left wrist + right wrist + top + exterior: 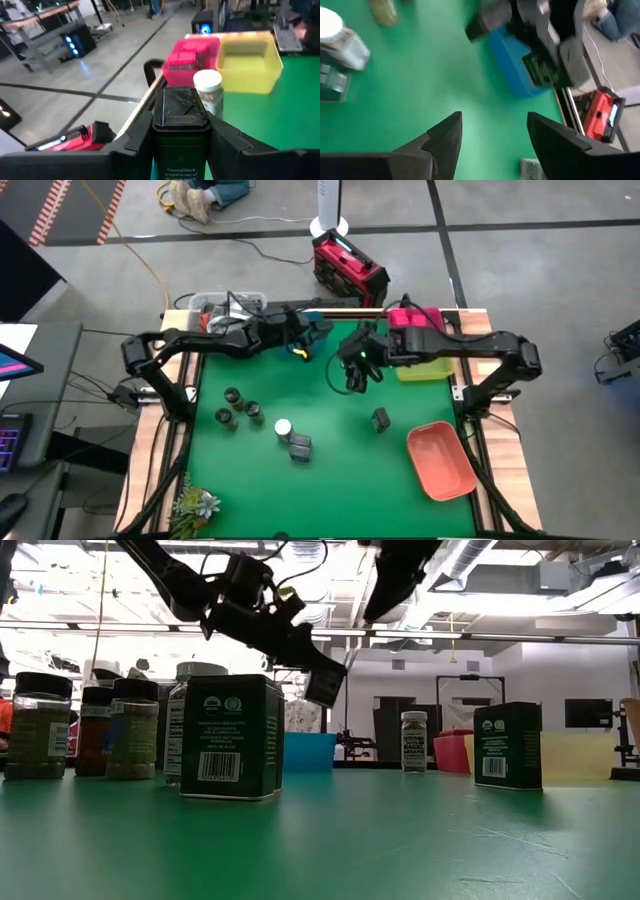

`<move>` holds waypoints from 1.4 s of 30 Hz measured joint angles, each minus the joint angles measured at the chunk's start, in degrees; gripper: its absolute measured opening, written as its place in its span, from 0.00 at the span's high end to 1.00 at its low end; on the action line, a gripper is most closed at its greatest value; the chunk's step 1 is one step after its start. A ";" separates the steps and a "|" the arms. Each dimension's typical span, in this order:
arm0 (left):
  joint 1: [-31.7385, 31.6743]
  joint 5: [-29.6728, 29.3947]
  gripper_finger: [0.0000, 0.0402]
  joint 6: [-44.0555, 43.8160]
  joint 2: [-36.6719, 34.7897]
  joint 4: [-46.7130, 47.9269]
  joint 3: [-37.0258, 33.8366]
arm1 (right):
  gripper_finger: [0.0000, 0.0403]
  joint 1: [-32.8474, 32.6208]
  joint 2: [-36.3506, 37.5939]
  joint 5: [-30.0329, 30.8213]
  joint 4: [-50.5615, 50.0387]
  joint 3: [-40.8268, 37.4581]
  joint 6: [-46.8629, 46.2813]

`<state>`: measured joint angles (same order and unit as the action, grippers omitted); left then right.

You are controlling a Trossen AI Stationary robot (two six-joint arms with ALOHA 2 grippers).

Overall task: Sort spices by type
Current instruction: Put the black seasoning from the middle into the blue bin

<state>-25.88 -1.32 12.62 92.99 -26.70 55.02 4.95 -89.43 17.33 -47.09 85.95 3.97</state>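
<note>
One dark tin (181, 131) clamped betw left gripper (181, 145) fingers; right gripper (492, 135) apart, empty.

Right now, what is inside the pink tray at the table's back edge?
The pink tray holds magenta-pink boxes, packed side by side. Anything beneath them is covered. The yellow tray beside it looks empty.

Dark tin (180, 132); green table (330, 415); pink tray (192, 60); yellow tray (248, 62).
</note>
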 joint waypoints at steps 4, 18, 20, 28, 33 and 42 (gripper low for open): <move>-0.85 -0.02 0.67 -0.47 -1.41 0.41 0.00 | 0.35 2.46 -0.81 -0.48 -0.64 0.03 0.46; -8.57 -0.13 0.67 -9.32 0.02 -12.45 -8.49 | 0.35 2.89 -0.85 -1.14 -0.35 -0.04 2.65; -8.92 1.78 0.67 -8.53 0.00 -12.97 -9.19 | 0.35 2.35 -0.85 -1.16 -0.27 -0.04 2.80; -8.24 -3.68 0.67 -7.15 0.00 -9.68 -10.32 | 0.35 0.67 -0.85 -1.34 1.15 -0.04 3.47; -8.03 -4.88 0.67 -5.16 0.72 -8.18 -10.29 | 0.35 0.21 -0.85 -1.72 1.86 -0.04 3.85; -8.19 -4.83 0.67 -7.85 0.80 -6.39 -8.11 | 0.35 0.32 -0.85 -2.91 3.17 -0.04 4.62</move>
<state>-34.08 -6.15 4.78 93.80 -33.09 46.92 5.28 -90.28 14.41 -43.92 85.91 8.59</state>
